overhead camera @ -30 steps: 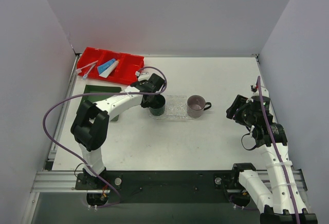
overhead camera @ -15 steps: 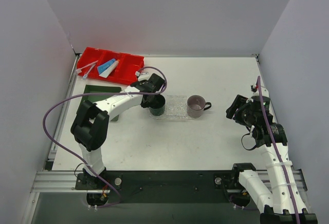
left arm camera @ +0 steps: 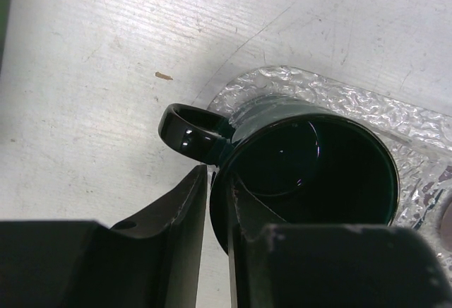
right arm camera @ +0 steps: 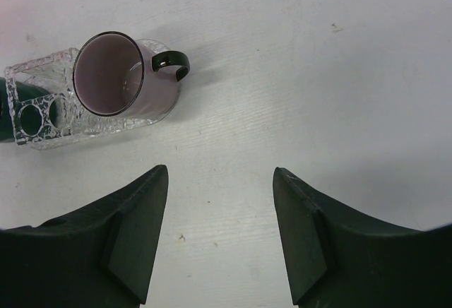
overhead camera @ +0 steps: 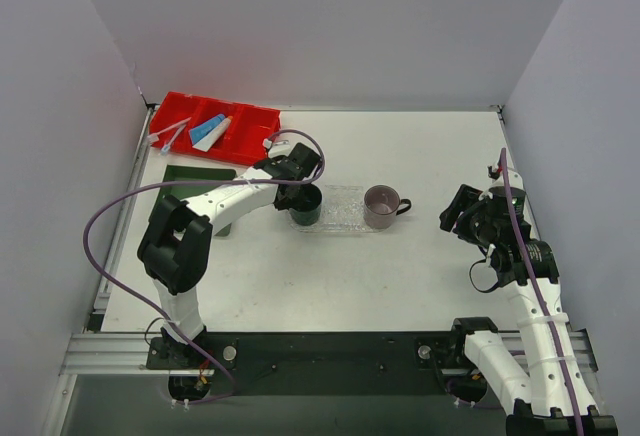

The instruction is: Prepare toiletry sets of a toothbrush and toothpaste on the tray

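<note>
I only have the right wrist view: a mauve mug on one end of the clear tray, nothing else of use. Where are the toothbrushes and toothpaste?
Observer: In the red bin at the far left corner of the table: the toothbrushes at its left end, the toothpaste tubes in the middle compartment.
Operator: What is the dark thing at the tray's other end?
Observer: A dark green mug standing on the tray; the left tool has one finger inside its rim and one outside, beside the handle.
Operator: Is it gripping?
Observer: I cannot tell; a light sliver shows between the outer finger and the mug wall.
</note>
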`<state>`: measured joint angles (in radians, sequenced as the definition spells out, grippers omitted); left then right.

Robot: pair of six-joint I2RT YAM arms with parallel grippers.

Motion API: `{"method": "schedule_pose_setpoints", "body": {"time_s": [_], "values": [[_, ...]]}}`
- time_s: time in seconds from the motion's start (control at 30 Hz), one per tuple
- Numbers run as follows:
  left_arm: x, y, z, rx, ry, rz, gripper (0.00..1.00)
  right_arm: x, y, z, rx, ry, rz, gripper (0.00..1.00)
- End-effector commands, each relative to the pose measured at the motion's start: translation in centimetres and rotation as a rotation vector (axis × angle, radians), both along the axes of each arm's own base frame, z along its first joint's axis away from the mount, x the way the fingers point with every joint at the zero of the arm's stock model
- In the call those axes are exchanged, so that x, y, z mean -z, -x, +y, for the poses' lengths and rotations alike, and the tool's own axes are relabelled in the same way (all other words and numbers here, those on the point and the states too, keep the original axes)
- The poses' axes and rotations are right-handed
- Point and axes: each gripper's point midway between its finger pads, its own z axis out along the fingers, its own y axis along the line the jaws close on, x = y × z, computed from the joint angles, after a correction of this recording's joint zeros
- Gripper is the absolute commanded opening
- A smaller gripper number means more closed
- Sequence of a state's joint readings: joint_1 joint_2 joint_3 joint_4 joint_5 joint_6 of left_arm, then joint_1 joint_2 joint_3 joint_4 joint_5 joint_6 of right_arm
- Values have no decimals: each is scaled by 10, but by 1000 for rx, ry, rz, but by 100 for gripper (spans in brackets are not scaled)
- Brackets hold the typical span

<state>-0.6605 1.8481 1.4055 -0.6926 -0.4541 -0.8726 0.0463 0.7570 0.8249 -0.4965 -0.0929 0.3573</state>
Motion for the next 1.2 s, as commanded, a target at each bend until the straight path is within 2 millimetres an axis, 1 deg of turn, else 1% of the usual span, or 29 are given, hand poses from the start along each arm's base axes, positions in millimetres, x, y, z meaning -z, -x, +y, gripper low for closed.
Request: {"method": "schedule_pose_setpoints", "body": {"time_s": [0.0, 0.2, 0.23, 0.27, 0.37, 0.5, 0.57, 0.6, 0.67, 0.7, 0.73, 0.77, 0.8, 0.87, 0.9, 0.93, 0.97, 1.0, 1.03, 1.07, 1.1, 1.13, 1.17], "values": [[-15, -8, -4, -12, 8, -41, 29, -1, -1, -3, 8, 19, -21, 56], [-19, -7, -2, -3, 4, -46, 32, -1, -2, -3, 9, 18, -21, 57], [-24, -10, -5, 10, 15, -66, 34, 0, -2, -3, 8, 19, -18, 57], [-24, -9, -6, 25, 16, -65, 37, -1, -2, -3, 8, 19, -21, 57], [-29, -9, -3, 40, 0, -67, 43, 0, -2, -3, 7, 20, -18, 57], [-36, -8, -2, 51, 0, -78, 45, 0, -2, -4, 10, 19, -18, 57], [-44, -9, -4, 64, 16, -101, 45, 0, -2, -4, 9, 20, -18, 57], [-47, -10, -6, 100, 16, -107, 46, 0, -2, -3, 9, 18, -18, 57], [-60, -12, -7, 122, 26, -141, 48, -1, -2, -3, 9, 18, -20, 57], [-63, -12, -7, 131, 25, -148, 51, -1, -2, -3, 7, 18, -21, 57], [-74, -12, -7, 139, 38, -174, 52, 0, -2, -3, 7, 18, -18, 57], [-79, -12, -7, 159, 32, -186, 54, -1, -2, -3, 8, 19, -20, 57], [-91, -10, -6, 170, 44, -210, 55, -1, -2, -3, 6, 19, -20, 57], [-102, -9, -4, 206, 44, -245, 57, -1, -2, -3, 6, 19, -20, 57], [-117, -6, -2, 220, 55, -282, 59, -1, -2, -3, 6, 19, -20, 57], [-124, -6, -1, 234, 54, -313, 66, -1, -2, -3, 6, 19, -20, 57], [-132, -7, 4, 260, 23, -342, 78, -2, -2, -1, 0, 11, -21, 57], [-146, -8, 11, 260, 13, -386, 86, -3, -2, 0, -6, 9, -21, 57], [-154, -11, 16, 255, -7, -416, 91, -5, -3, 1, -12, 4, -24, 57], [-159, -17, 30, 255, -44, -430, 91, -5, -2, 1, -17, 5, -22, 57], [-166, -19, 35, 261, -39, -444, 92, -6, -2, 1, -18, 4, -20, 57], [-169, -24, 43, 261, -36, -446, 92, -8, -2, 1, -15, 5, -25, 57], [-171, -32, 55, 280, -5, -440, 92, -8, -1, -1, -10, 6, -22, 57]]}}
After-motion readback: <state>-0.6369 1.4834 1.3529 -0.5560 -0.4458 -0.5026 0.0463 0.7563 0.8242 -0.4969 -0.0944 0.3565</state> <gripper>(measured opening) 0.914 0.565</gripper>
